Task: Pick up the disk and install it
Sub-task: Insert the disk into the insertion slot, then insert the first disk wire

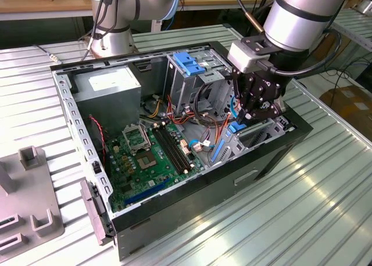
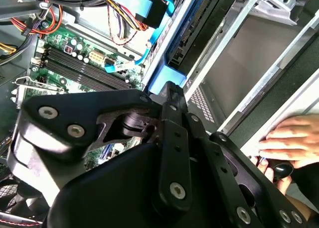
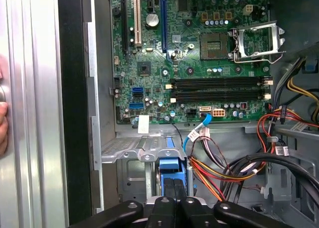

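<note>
1. Hand of the arm is down inside the open computer case, over the corner on the exterior view's right.
2. Its fingers are drawn narrow, shut together at the blue end of the disk's carrier frame. That shows in both wrist views, with the hand closed just at the frame's tip and the hand meeting at a blue block.
3. The disk stands on edge, tilted, in the silver drive bay beside the motherboard. In the second wrist view the disk shows a dark edge with blue along it, lying between the bay's metal walls. In the first wrist view I only see the blue end of the disk.
4. Bundles of coloured cables run close beside the hand.
5. A grey box sits in the far corner of the case, and a blue clip tops the metal cage next to it.
6. A person's fingers rest on the edge of the metal counter.
7. The case lies on a ribbed metal counter, with a grey fixture at the exterior view's left.
</note>
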You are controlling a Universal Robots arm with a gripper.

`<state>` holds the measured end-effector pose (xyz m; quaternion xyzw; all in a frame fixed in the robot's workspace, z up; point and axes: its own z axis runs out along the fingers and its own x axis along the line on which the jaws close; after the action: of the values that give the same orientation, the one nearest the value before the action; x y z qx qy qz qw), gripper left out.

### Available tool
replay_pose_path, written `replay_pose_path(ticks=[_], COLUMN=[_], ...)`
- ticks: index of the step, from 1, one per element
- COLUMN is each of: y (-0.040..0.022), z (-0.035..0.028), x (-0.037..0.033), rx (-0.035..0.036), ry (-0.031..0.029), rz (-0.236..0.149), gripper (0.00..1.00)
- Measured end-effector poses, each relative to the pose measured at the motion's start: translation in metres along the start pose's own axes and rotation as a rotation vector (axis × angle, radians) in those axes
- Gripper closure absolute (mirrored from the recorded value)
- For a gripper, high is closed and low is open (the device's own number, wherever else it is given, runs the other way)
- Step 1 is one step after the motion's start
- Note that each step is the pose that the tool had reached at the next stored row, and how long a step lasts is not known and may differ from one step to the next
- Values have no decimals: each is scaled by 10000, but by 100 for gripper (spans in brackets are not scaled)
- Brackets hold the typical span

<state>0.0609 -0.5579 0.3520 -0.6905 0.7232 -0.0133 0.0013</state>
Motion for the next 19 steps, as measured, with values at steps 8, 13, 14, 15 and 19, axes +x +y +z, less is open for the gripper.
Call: replay_pose_path(ticks=[8, 13, 14, 15, 19], y=[0, 0, 0, -39, -254], z=[2, 4, 7, 9, 15], x=[0, 0, 0, -2, -10], rx=[0, 0, 0, 1, 13], ry=[0, 0, 0, 3, -13], rz=[0, 0, 0, 0, -751], gripper=[90, 90, 90, 90, 90])
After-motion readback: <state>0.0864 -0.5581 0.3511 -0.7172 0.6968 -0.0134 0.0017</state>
